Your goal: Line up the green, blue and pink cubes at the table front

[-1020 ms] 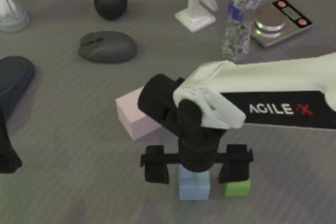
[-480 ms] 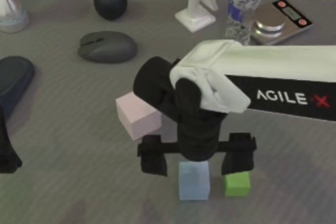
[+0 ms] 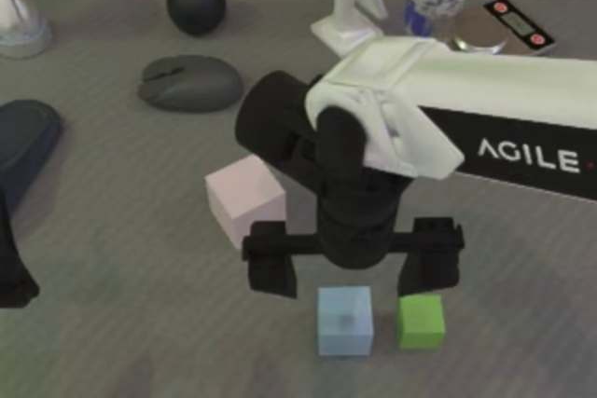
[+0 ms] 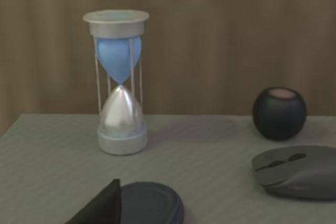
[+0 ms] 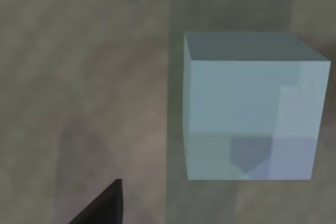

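The right gripper (image 3: pixel 353 275) hangs with its fingers spread wide, holding nothing, just beyond the blue cube (image 3: pixel 345 321). That cube sits near the front of the table (image 3: pixel 112 230), the green cube (image 3: pixel 420 321) just right of it (apart). The pink cube (image 3: pixel 244 199) lies farther back, left. The left gripper (image 3: pixel 11 272) is parked at the left edge; its fingers' state cannot be told.

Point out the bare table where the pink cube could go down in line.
Bare table lies left of the blue cube, front of the pink cube. Right of blue sits the green cube; the open right gripper hangs just behind both.
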### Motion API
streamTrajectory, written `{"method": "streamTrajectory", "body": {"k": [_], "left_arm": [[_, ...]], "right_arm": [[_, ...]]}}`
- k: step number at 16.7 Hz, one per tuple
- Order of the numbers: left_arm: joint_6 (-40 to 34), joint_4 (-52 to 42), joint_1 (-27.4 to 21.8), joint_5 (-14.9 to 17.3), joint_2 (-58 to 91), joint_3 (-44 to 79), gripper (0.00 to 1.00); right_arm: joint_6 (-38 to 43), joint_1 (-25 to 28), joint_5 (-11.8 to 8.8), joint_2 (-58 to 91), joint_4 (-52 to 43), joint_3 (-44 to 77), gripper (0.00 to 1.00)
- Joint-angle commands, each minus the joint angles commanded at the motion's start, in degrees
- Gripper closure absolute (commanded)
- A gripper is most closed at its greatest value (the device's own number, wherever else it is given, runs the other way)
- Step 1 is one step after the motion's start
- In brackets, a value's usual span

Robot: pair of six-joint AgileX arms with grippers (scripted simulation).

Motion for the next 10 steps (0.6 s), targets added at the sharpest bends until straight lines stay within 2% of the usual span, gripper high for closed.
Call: {"method": "streamTrajectory", "body": {"k": [2,5,10], "left_arm": [[0.5,-1.2,-0.6,0.1,1.7,1.7,0.00],[2.5,-5.8,-2.7,0.1,8.7,8.7,0.00],[8.2,-19.2,-8.3,0.0,32.0,29.6,0.00]], "right_arm": [[-0.9,-0.9,0.7,-1.7,0.8,-1.4,0.00],[-4.6,-4.0,2.8,-8.9,4.3,-6.7,0.00],[-15.1,-13.2,7.0,-32.4,14.7,-22.9,0.00]]}}
